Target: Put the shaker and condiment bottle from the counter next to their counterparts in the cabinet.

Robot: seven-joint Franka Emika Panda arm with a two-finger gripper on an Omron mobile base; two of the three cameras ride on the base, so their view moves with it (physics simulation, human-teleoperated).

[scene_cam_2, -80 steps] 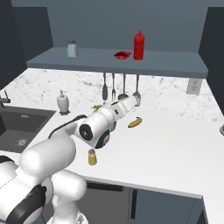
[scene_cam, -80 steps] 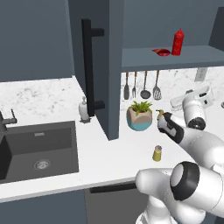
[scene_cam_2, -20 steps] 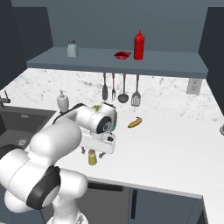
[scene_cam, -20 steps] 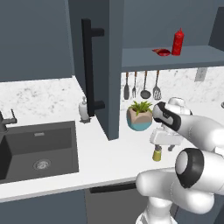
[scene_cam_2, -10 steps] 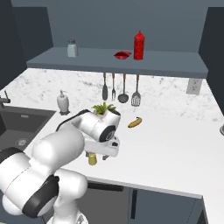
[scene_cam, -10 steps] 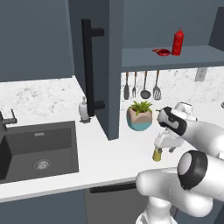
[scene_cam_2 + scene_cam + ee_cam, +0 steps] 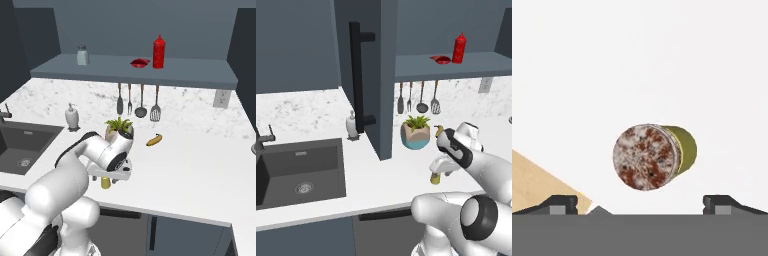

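We have dropped our pincer (image 7: 640,202) from beside the plant to directly over the shaker (image 7: 654,156), which stands on the table (image 7: 381,180) near its front edge. Its jaws stand released, straddling the cap, ready to grasp.

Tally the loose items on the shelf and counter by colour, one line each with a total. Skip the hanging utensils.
Red: 2, the condiment bottle and a low flat object on the shelf
Yellow or olive: 2, the shaker under the gripper, and a banana
White: 1, soap dispenser
Grey: 1, shelf shaker
Green: 1, potted plant
Total: 7
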